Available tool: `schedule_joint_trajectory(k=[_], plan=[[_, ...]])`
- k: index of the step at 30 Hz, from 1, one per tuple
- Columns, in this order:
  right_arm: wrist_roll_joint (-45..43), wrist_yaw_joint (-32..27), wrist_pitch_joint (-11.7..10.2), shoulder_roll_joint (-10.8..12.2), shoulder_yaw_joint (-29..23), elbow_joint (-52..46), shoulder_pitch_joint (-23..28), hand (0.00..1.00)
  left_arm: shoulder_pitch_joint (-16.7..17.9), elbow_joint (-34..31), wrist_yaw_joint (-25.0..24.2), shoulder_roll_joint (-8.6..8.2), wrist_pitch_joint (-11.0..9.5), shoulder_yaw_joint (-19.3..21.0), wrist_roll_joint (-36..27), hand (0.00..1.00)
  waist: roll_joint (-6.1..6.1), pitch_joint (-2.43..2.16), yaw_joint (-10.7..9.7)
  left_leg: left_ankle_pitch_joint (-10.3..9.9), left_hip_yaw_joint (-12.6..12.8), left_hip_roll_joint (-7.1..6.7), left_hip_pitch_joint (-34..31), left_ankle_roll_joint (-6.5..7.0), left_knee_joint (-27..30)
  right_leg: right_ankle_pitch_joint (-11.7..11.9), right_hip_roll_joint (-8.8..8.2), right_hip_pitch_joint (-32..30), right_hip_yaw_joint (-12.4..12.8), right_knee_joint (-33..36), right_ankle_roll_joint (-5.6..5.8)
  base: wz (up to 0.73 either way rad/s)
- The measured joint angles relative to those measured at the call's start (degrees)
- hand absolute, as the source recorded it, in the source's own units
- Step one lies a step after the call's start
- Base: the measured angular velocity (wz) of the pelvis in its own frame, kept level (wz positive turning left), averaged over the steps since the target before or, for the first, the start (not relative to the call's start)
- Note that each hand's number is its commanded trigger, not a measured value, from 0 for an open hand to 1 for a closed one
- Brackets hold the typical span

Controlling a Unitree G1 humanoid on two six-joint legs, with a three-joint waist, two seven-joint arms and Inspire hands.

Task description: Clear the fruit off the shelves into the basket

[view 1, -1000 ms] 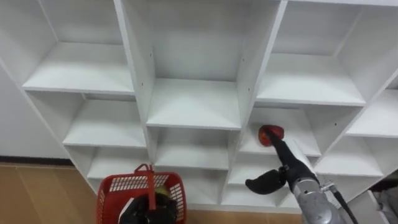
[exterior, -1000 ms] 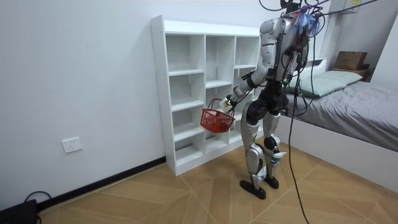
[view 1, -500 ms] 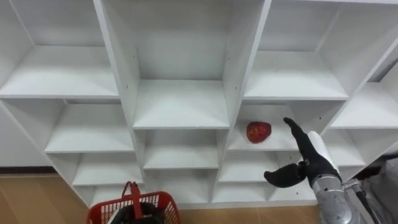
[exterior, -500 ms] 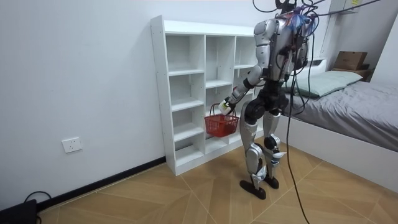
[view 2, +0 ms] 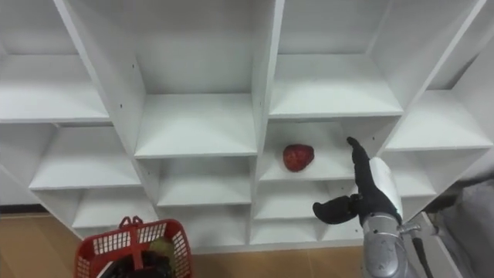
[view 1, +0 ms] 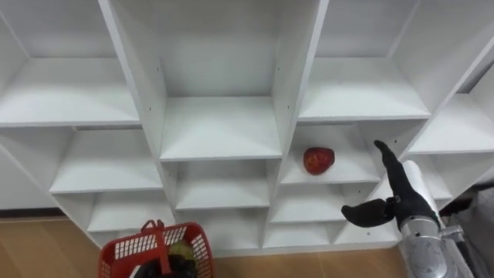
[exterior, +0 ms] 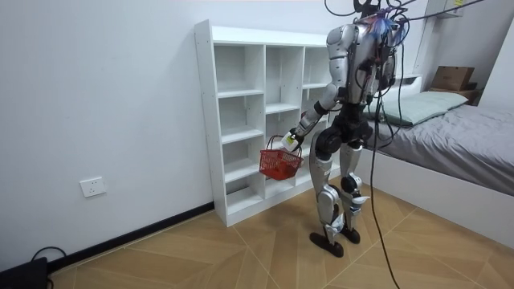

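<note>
A red apple (view 1: 319, 160) lies on a shelf in the right column of the white closet (view 1: 224, 127), one level below the top. My right hand (view 1: 403, 197) is open just right of that compartment and a little lower. Its fingers point up, its thumb sticks out to the left, and it is apart from the apple. A red basket (view 1: 150, 245) hangs low at the left, with a greenish-yellow fruit (view 1: 180, 250) inside it. In the room view my left hand (exterior: 291, 138) is shut on the basket's (exterior: 279, 163) handle, in front of the closet (exterior: 241, 120).
I stand upright facing the closet, whose other compartments hold nothing. A bed (exterior: 458, 136) with a cardboard box (exterior: 454, 78) behind it stands at the room view's right. Wooden floor (exterior: 201, 257) stretches to the room view's left.
My right hand has drawn back from the apple, to the right, and the apple stays on its shelf. The head view has shifted, and the basket has swung slightly.
</note>
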Motion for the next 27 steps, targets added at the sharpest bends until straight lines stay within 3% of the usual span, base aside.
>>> schedule_joint_trajectory(k=[3, 9, 14, 21, 27], plan=[[-0.5, -2.85, -0.61, -0.02, 0.34, 3.96, -3.81, 0.0, -0.9, 0.07, 0.02, 0.04, -0.42, -0.05, 0.07, 1.0, -0.21, -0.05, 0.98, 0.15, -0.11, 0.02, -3.72, 0.14, 1.19, 0.15, -0.14, -3.53, -0.38, 1.09, -0.23, 0.0], [1.88, -8.48, -2.21, -0.23, 2.02, 19.96, -16.77, 0.0, -6.32, 6.53, -1.08, 1.03, -1.32, -1.3, 1.45, 1.0, -1.02, 0.31, 2.63, 0.89, -1.29, 0.15, -10.06, 0.17, 2.85, 0.58, -0.43, -8.91, -2.32, 1.7, -0.69, 0.13], [3.45, -11.96, -3.86, -0.25, 4.27, 27.38, -24.77, 0.0, -9.05, 11.25, -1.53, 1.49, -2.15, -2.61, 1.57, 1.0, -1.14, 0.42, 2.9, 1.28, -2.43, 0.2, -13.89, -0.02, 3.39, 0.67, -0.8, -12.14, -3.95, 1.72, -0.84, 0.13], [9.06, -14.93, -5.2, -0.55, 4.45, 29.19, -26.2, 0.0, -11.9, 12.92, -1.3, 1.53, -2.28, -3.37, 1.3, 1.0, -1.0, 0.78, 3.84, 1.3, -3.61, 0.06, -16.02, -0.05, 3.76, 0.67, -1.02, -13.66, -5.38, 1.59, -0.84, 0.09], [11.02, -17.21, -5.32, -2.4, 5.8, 30.11, -26.26, 0.0, -13.95, 13.64, -1.36, 1.55, -2.47, -3.38, 1.14, 1.0, -0.61, 1.01, 4.9, 1.33, -3.74, 0.03, -17.09, -0.02, 3.74, 0.67, -1.09, -14.6, -6.13, 1.59, -0.84, 0.0]])
